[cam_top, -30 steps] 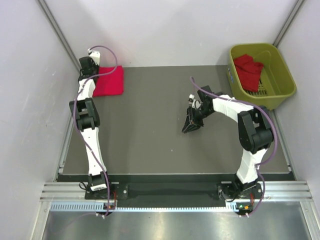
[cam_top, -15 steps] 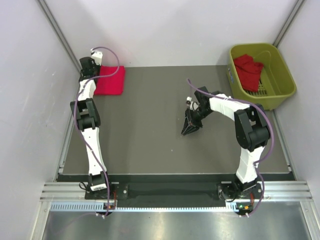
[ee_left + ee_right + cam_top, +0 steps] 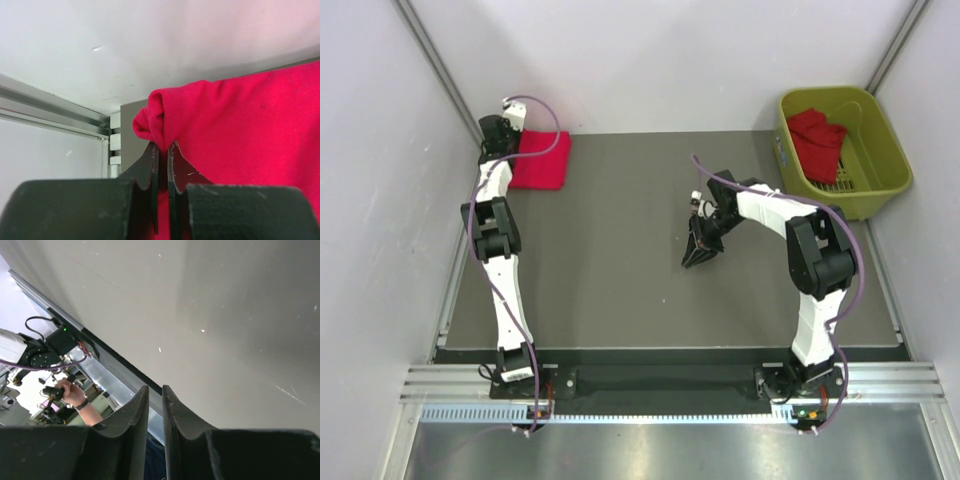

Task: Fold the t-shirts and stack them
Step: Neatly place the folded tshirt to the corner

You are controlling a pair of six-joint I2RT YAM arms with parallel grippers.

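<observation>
Folded red t-shirt (image 3: 542,162), at the far left corner of the bench (image 3: 620,290), is pinched by the closed left hand (image 3: 162,150); the empty right hand (image 3: 691,259), nearly closed, has been shifted slightly leftward.

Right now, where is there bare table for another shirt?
The middle of the table, between the folded t-shirt and the right end effector, is bare; so is the near strip. Crowded: far-left corner, left end effector on that shirt, and the basket far right.
</observation>
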